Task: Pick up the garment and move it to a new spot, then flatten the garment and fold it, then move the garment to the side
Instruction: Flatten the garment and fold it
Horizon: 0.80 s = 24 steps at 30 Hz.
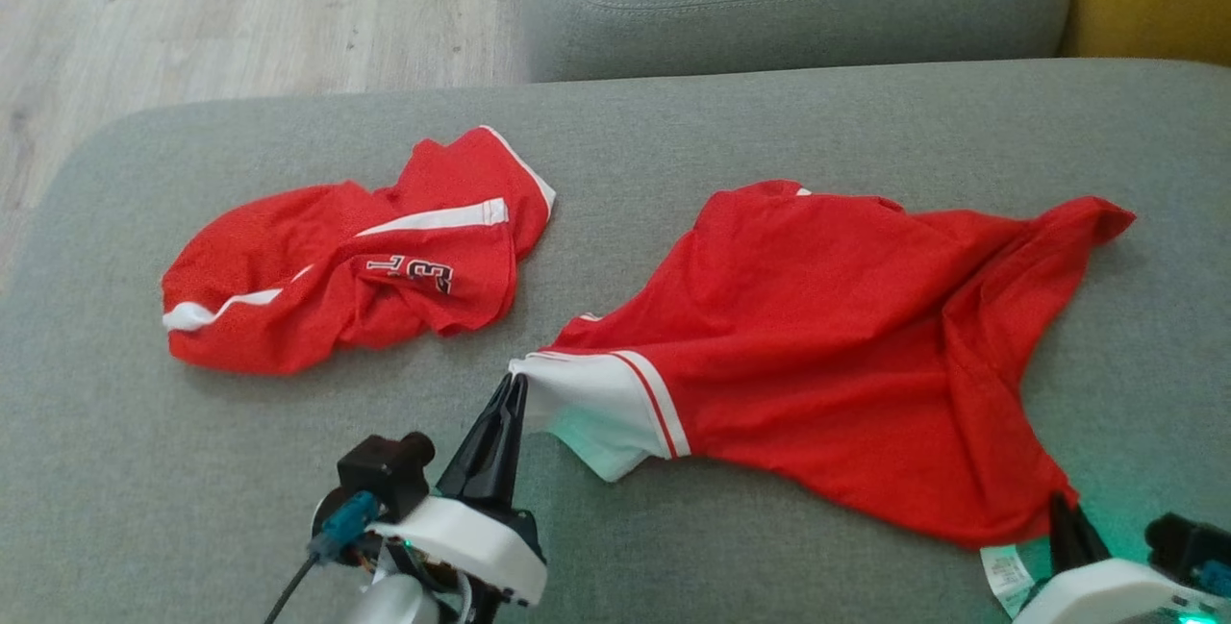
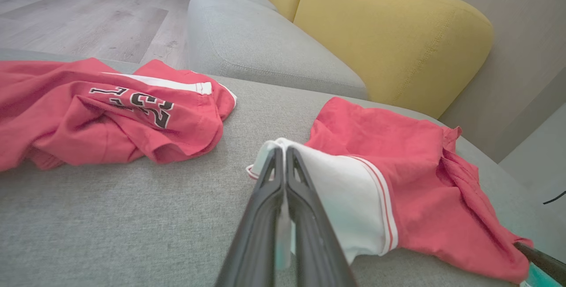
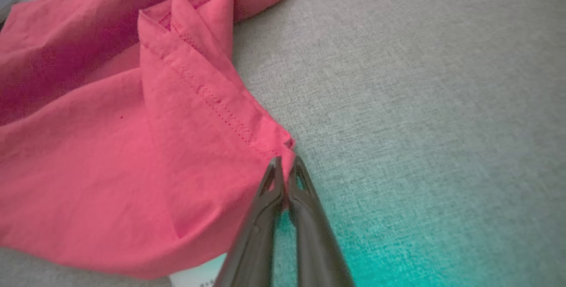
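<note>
Head view: red shirt (image 1: 827,345) lies spread and wrinkled on the right half of the grey sofa cushion (image 1: 192,470), with its white sleeve (image 1: 596,403) pointing to the near left. Left gripper (image 1: 515,384) jaws are together, pinching the sleeve's tip. Right gripper (image 1: 1061,509) is at the shirt's near right corner, next to a white care label (image 1: 1005,576); its jaws are hard to read from here. A second red garment with a printed number (image 1: 356,259) sits crumpled on the left of the cushion, well apart from the shirt. Wood floor (image 1: 192,9) is at the upper left. Left wrist view: both fingers are pressed shut on the white sleeve edge, with fabric sandwiched between them. The red body trails off right, and the yellow backrest (image 2: 389,35) is behind. Right wrist view: fingertips are closed on the stitched red hem corner, clamping it. The shirt fans out left over the cushion, and a green glow falls on the cushion near the fingers.
</note>
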### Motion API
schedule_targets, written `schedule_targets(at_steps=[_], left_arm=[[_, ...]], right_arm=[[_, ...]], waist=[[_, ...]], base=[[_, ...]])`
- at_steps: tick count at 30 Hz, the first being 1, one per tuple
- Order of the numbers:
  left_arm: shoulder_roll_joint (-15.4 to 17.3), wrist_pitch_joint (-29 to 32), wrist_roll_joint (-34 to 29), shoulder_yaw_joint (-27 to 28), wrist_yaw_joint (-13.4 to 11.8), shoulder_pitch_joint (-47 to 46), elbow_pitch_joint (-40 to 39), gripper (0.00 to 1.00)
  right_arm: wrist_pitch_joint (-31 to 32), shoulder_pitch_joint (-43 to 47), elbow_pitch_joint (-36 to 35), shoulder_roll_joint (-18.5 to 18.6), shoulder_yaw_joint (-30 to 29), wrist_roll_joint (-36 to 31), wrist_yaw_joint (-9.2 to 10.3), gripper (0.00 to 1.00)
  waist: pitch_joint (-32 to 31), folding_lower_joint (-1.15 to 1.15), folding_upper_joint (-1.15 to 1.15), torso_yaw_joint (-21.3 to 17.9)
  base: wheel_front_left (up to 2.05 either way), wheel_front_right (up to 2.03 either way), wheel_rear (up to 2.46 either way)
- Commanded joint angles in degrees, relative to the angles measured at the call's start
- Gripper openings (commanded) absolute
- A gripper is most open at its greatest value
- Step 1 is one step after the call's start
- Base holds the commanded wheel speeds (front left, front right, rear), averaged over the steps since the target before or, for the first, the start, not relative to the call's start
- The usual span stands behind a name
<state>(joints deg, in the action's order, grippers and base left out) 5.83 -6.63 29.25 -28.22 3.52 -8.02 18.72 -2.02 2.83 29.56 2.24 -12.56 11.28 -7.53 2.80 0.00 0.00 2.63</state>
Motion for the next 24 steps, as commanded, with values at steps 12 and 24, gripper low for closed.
schedule_targets(at_steps=[12, 24], left_arm=[[-1.32, 3.77, 11.33, 5.94, 0.90, -6.28, -7.61, 0.00], [-2.54, 9.93, 16.58, 11.53, -4.96, -35.03, -6.93, 0.00]], right_arm=[[0.05, -5.15, -16.80, 0.64, 5.50, 15.20, 0.04, 0.00], [11.86, -26.43, -36.15, 0.64, 1.96, 15.52, 0.04, 0.00]], waist=[[-1.55, 0.00, 0.00, -0.73], [-4.30, 0.00, 0.00, -0.14]], base=[[0.00, 0.00, 0.00], [0.00, 0.00, 0.00]])
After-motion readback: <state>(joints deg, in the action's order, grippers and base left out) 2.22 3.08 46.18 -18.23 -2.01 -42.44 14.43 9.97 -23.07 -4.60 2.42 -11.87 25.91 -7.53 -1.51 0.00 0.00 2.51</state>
